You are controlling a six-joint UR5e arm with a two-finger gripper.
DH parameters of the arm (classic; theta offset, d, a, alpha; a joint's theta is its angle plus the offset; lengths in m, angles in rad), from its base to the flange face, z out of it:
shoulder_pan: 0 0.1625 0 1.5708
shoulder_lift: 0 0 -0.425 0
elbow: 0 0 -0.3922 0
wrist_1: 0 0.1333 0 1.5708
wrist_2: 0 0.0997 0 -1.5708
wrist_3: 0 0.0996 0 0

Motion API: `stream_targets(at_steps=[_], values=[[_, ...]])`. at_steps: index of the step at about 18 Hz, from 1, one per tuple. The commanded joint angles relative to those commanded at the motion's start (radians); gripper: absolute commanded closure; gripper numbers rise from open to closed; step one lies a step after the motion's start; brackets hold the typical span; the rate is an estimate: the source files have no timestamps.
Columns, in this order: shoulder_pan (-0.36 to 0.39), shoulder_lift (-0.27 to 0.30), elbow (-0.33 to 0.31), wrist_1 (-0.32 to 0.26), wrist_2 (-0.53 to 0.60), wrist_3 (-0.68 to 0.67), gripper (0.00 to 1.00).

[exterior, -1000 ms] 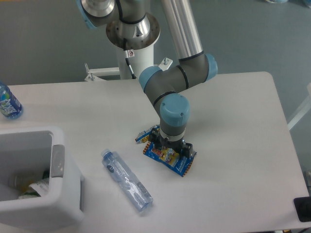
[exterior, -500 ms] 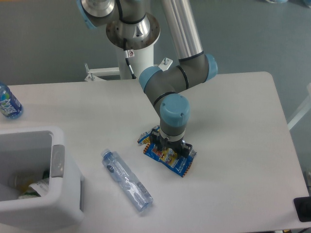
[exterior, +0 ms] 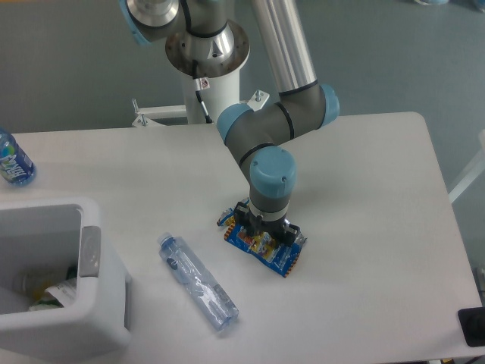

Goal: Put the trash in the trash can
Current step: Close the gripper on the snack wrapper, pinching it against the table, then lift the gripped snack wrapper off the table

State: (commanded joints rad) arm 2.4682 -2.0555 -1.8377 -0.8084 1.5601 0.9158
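Masking its own fingertips, the gripper [exterior: 265,236] presses onto the crumpled foil wrapper [exterior: 265,249] mid-surface; grip apparently closing, unconfirmed.

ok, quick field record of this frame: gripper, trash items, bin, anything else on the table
gripper: down on the crumpled blue foil snack wrapper; jaw state hidden by wrist
crushed clear plastic bottle: lying flat on the white table, between wrapper and bin, untouched
white rectangular plastic bin: near-left corner, some items already inside
blue-labelled bottle: far-left edge, outside bin
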Motion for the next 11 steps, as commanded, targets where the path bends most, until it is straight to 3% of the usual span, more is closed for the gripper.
stream_targets(at_steps=[2, 5, 11], values=[[0.000, 0.000, 0.000, 0.000, 0.000, -0.002, 0.39], [0.000, 0.002, 0.000, 0.000, 0.000, -0.006, 0.52], [0.000, 0.006, 0.000, 0.000, 0.000, -0.005, 0.63]])
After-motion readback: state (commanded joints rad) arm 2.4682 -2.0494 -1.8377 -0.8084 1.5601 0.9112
